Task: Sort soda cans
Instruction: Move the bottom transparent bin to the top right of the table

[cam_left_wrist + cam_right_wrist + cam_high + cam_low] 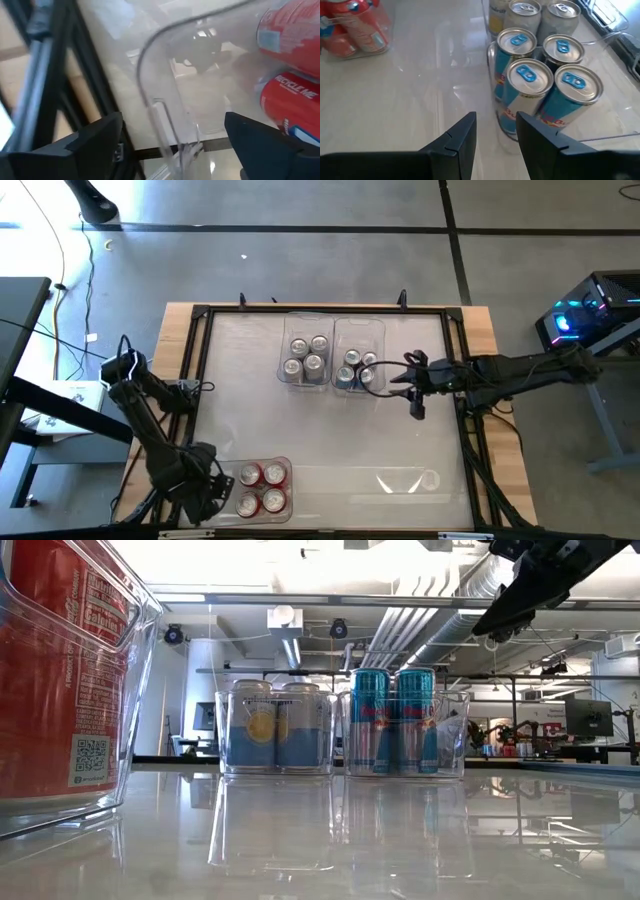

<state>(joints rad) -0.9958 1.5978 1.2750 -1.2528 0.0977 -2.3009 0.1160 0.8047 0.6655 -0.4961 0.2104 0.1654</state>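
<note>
The soda cans are smooth metal cylinders with silver pull-tab tops, grouped by colour in three clear, thin-walled plastic bins with rounded corners. Four blue cans (pixel 545 90) stand upright and packed close in one bin (pixel 358 332), just ahead of and below the right gripper (pixel 496 131). That gripper hangs above the glossy white table (pixel 330 430) beside this bin, its two flat dark fingers (pixel 462 135) parted only narrowly with bare tabletop showing in the gap and nothing between them. Beyond the blue cans from that gripper, four silver-grey cans (pixel 308 355) with pale blue and yellow labels fill the neighbouring bin (pixel 303 325), which touches the first along one wall.

Four red cans (pixel 262 488) sit upright in a third bin (pixel 287 465) at the near left corner of the table, well apart from the right gripper and right against the left gripper (pixel 172 142). The left gripper is spread wide, its blocky dark fingers (pixel 95 145) standing either side of that bin's curved transparent corner wall without closing on it; the red cans' printed sides lie just past the far finger, inside the bin.

A black metal frame (pixel 205 360) borders the tabletop, and a pale wooden surface (pixel 180 340) runs outside it.
</note>
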